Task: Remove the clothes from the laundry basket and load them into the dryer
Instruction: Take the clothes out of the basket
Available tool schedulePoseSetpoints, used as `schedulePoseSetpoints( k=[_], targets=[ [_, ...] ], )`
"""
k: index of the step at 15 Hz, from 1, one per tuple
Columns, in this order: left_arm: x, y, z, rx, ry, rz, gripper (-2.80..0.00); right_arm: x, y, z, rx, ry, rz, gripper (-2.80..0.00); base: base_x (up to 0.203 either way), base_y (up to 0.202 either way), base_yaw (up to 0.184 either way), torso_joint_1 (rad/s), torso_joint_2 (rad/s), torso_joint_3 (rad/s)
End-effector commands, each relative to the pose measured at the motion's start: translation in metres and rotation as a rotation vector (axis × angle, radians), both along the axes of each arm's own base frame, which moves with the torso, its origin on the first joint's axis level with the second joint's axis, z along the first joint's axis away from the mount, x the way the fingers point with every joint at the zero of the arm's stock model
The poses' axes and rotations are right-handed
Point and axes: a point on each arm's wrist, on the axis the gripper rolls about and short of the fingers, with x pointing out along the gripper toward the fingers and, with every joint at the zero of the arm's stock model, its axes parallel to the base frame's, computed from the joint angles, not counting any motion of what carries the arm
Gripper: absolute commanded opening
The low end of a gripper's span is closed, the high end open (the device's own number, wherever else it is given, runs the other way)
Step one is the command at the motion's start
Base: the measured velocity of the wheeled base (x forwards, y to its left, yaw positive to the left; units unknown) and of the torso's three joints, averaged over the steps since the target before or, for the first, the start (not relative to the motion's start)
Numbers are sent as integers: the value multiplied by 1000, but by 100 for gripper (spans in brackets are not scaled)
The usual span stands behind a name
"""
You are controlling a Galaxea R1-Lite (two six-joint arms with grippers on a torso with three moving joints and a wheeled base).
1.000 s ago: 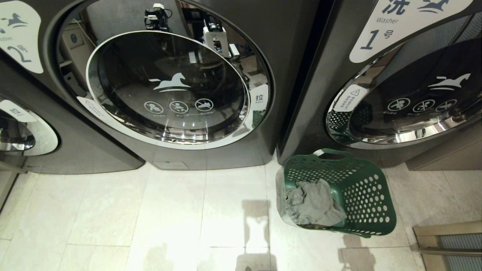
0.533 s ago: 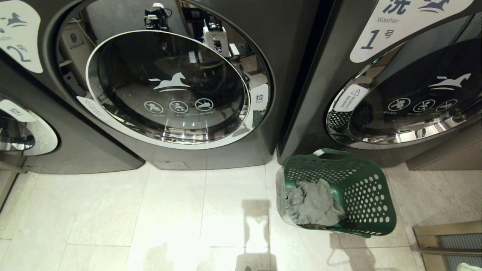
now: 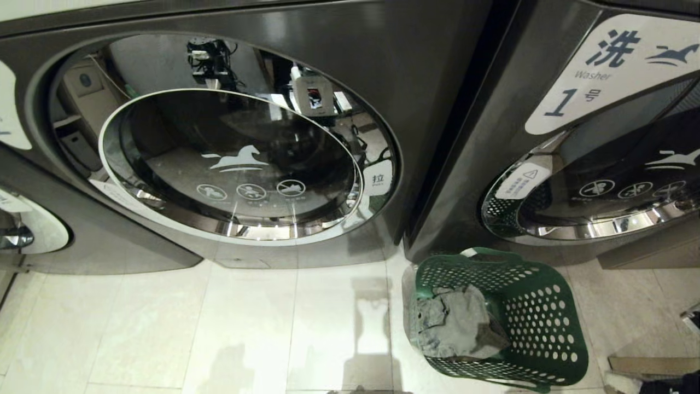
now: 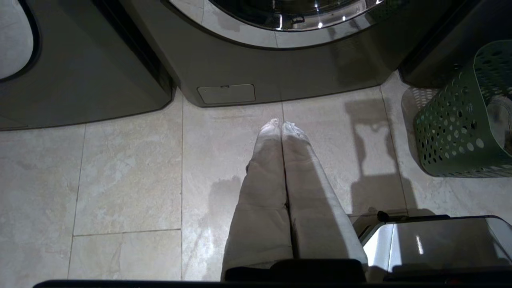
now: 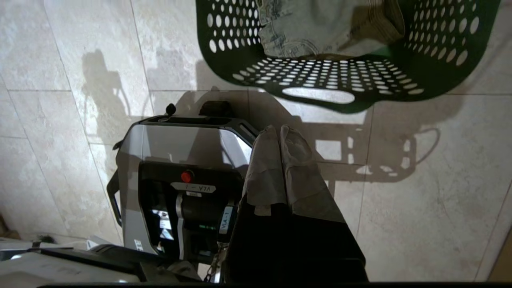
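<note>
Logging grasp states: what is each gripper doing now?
Left gripper: shut, empty, over floor.
Right gripper: shut, empty, near the laundry basket.

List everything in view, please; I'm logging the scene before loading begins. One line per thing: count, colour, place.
front-load machines: three, dark grey, along the far side of the floor, round glass doors closed
laundry basket: one, green, on the floor between the middle and right machines
clothes: one pale grey-green heap, inside the basket
floor tiles: pale beige, across the foreground
robot base: one, silver and black, on the tiles
left gripper: shut, empty, over the tiles
right gripper: shut, empty, short of the basket
</note>
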Motion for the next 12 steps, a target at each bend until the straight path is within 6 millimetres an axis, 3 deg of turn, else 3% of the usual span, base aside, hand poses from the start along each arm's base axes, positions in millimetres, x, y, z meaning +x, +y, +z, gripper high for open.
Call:
schedulePoseSetpoints(
  k=[1, 6, 12],
  targets=[
    [0, 0, 0, -1, 1, 0, -280, 7, 0, -13, 2, 77, 1, -280, 146, 0, -3, 6, 4, 2],
    [0, 0, 0, -1, 2, 0, -280, 29, 0, -36, 33, 257, -31, -280, 14, 0, -1, 1, 0, 0],
    [0, 0, 0, -1, 0, 0, -280, 91, 0, -92, 54, 282, -58, -280, 0, 0, 0, 0, 0, 0]
  ],
)
